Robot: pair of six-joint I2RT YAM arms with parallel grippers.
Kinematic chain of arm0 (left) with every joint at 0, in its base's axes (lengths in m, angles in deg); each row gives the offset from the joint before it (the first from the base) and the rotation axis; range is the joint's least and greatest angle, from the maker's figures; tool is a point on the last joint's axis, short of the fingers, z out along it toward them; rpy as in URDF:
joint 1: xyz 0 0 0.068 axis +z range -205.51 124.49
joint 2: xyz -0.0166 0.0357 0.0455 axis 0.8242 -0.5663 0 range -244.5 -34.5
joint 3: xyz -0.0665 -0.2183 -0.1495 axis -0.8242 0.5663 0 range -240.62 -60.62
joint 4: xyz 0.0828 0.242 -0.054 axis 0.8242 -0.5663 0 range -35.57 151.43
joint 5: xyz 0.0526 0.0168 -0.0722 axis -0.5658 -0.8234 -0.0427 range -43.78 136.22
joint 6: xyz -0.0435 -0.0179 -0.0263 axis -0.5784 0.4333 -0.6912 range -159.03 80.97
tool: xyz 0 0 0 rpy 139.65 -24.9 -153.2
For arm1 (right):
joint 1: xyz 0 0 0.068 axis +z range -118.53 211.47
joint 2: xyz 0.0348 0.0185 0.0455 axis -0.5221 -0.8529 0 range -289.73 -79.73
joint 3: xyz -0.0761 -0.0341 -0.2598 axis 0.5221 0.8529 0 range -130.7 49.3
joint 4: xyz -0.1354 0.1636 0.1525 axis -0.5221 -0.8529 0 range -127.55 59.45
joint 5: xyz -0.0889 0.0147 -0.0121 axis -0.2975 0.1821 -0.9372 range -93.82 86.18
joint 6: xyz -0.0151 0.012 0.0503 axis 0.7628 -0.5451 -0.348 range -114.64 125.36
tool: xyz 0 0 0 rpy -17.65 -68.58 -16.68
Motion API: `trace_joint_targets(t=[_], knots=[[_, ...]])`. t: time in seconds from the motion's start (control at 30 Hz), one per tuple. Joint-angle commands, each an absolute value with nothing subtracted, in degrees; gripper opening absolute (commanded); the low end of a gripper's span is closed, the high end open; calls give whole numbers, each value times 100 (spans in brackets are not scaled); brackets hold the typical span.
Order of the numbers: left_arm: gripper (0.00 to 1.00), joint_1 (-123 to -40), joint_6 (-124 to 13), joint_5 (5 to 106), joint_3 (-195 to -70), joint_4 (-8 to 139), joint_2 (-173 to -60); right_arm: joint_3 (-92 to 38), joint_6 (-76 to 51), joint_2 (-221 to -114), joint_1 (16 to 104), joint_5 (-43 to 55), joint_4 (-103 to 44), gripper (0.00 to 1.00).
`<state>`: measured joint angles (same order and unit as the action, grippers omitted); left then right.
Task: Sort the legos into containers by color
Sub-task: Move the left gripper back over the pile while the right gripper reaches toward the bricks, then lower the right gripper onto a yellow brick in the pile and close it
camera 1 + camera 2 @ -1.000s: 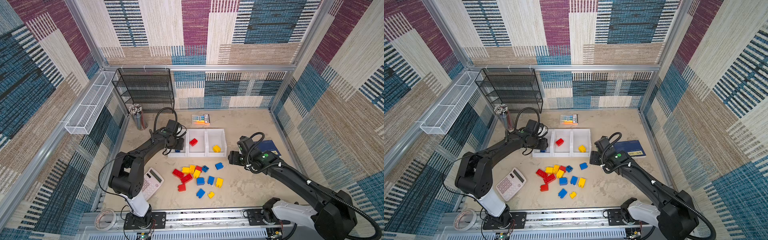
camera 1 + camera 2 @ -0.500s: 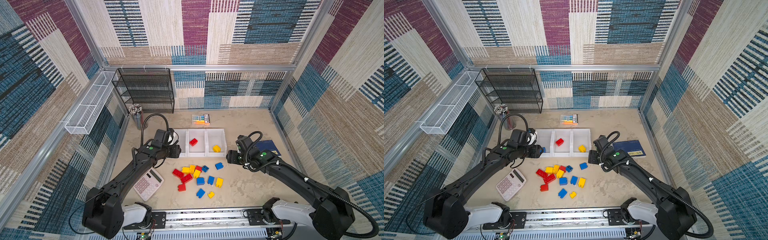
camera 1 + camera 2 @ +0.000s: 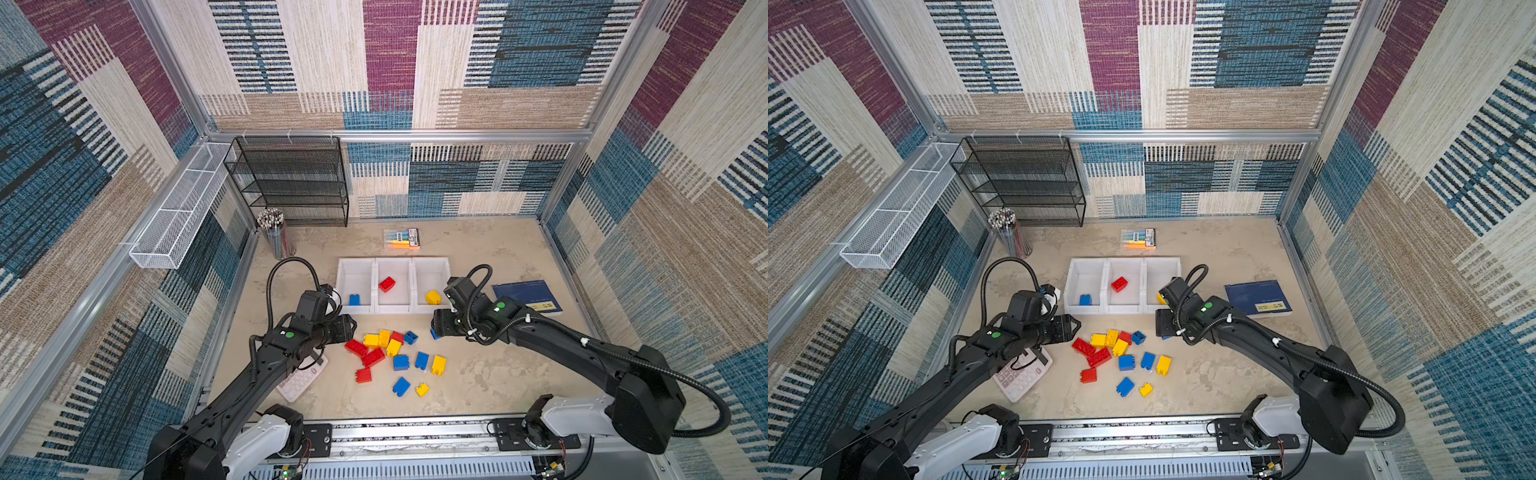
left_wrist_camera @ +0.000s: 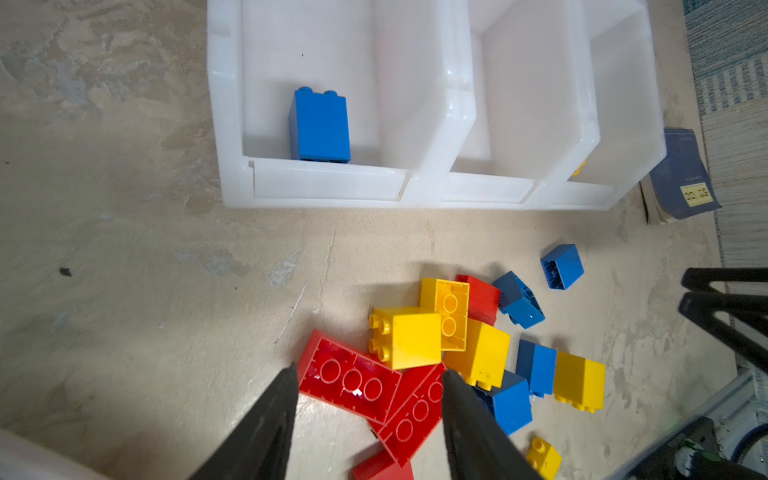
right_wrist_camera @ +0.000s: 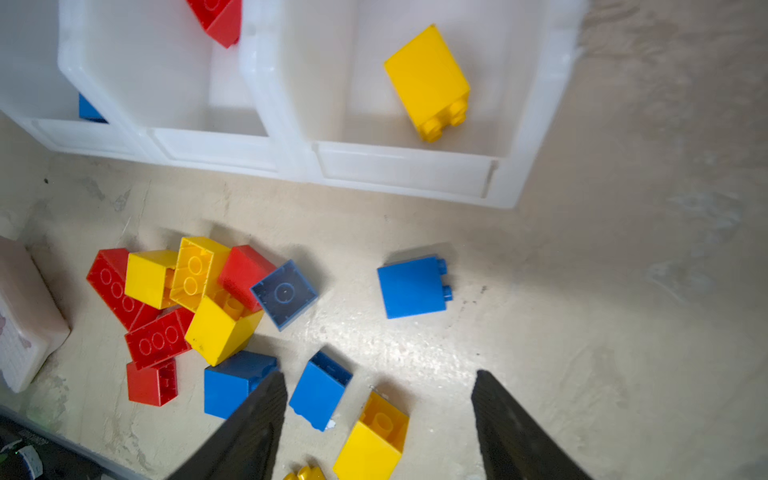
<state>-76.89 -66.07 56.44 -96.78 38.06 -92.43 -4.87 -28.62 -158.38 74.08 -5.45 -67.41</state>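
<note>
- My left end effector (image 4: 370,372) stands partly open. Its two dark fingers (image 4: 274,415) are apart and grip nothing.
- Through the gap, in the left wrist view, I see a long red brick (image 4: 349,380) lying flat on the counter (image 3: 478,374).
- In both top views this end effector sits left of centre, just beside the left edge of the loose legos (image 3: 393,347).
- My right end effector (image 5: 380,375) is spread wider and is also empty.
- Its wrist view shows a blue and a yellow brick down on the counter between the fingers, and a lone blue brick (image 5: 411,286) apart from the pile.
- In both top views it hangs right of centre, near the right front corner of the containers (image 3: 376,309).
- The loose legos, red, yellow and blue, cluster in the lower middle of the frame, in front of the containers.
- The containers are three white bins in a row at mid-frame, just above the pile.
- The left bin holds one blue brick (image 3: 354,299), the middle one a red brick (image 3: 386,284), and the right one a yellow brick (image 3: 433,297).
- Further out, a calculator (image 3: 301,378) lies lower left of the pile, partly under my left arm.
- A dark blue book (image 3: 525,295) lies right of the bins, and a pack of highlighters (image 3: 402,239) above them.
</note>
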Motion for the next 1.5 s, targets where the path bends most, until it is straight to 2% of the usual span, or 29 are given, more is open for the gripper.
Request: trace_joint_targets(t=[0.0, 0.23, 0.37, 0.63, 1.13, 1.47], knots=[[58, -7680, -6724, 5704, -9649, 3880, -9189, -739, -2947, -16212, 7702, -505, -6515, 73], [58, -7678, -6793, 5563, -9551, 3697, -9003, -1526, -2992, -17121, 8460, -592, -6569, 71], [59, -7679, -6895, 5492, -9466, 3612, -8840, -1842, -3294, -17578, 8694, -805, -6679, 68], [59, -7684, -6910, 5485, -9376, 3376, -8615, -2448, -3446, -18331, 8950, -971, -6823, 67], [59, -7682, -6952, 5472, -9231, 3296, -8369, -2486, -3516, -18635, 9071, -957, -7003, 67], [59, -7686, -6961, 5558, -9183, 3313, -8387, -2586, -3448, -18826, 9070, -926, -7028, 56]])
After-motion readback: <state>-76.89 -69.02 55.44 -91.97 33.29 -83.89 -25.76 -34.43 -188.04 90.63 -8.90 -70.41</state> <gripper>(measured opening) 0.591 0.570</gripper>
